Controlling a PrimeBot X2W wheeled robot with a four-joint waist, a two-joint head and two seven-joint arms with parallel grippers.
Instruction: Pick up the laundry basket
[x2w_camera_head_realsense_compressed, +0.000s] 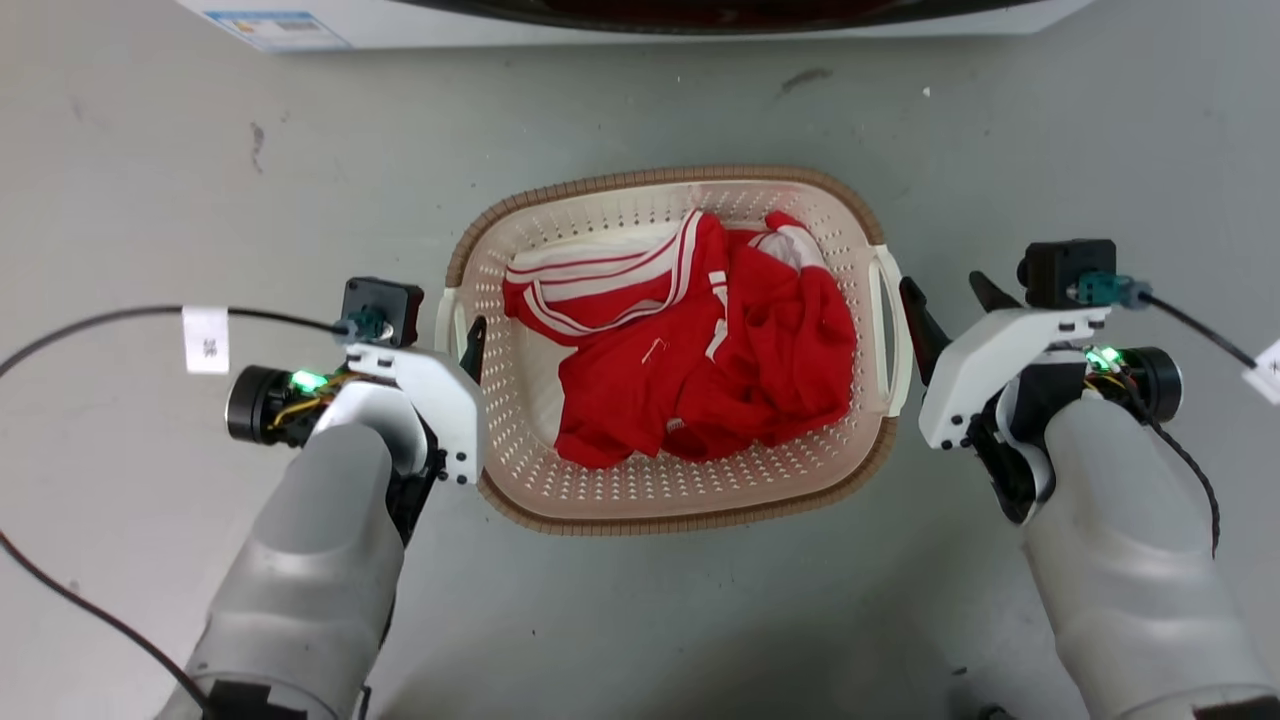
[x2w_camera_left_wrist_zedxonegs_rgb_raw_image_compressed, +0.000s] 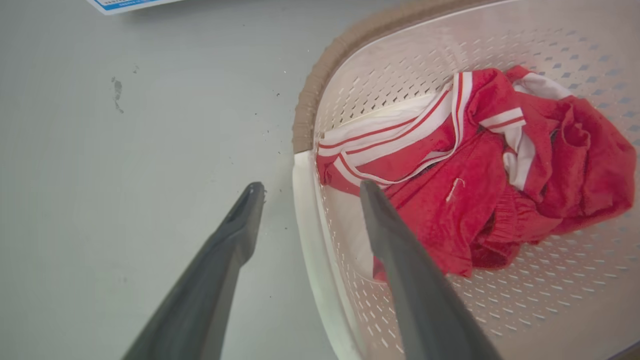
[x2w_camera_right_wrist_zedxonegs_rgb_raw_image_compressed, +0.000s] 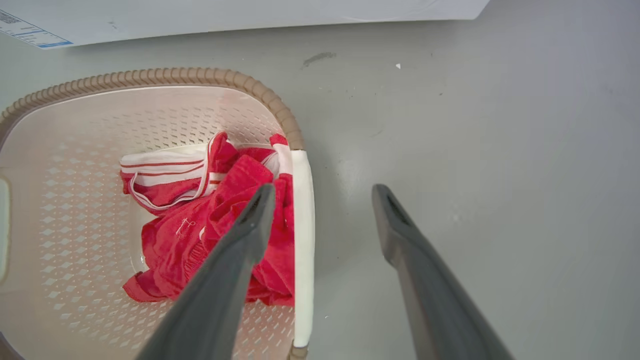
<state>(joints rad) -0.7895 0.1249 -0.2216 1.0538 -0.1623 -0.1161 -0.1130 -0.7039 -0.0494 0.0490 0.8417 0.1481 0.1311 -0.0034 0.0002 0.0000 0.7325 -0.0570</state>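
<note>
While both jaws gape by its white handles (x2w_camera_head_realsense_compressed: 884, 330) | laundry basket (x2w_camera_head_realsense_compressed: 600, 485): cream, perforated, brown-rimmed

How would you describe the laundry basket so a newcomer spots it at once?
On the grey floor, just before the white appliance, the laundry basket sits between the left hand and right hand. It is cream, perforated, rounded-rectangular, holding a red and white garment. Its brown woven-look rim and white side handles set it apart.
</note>
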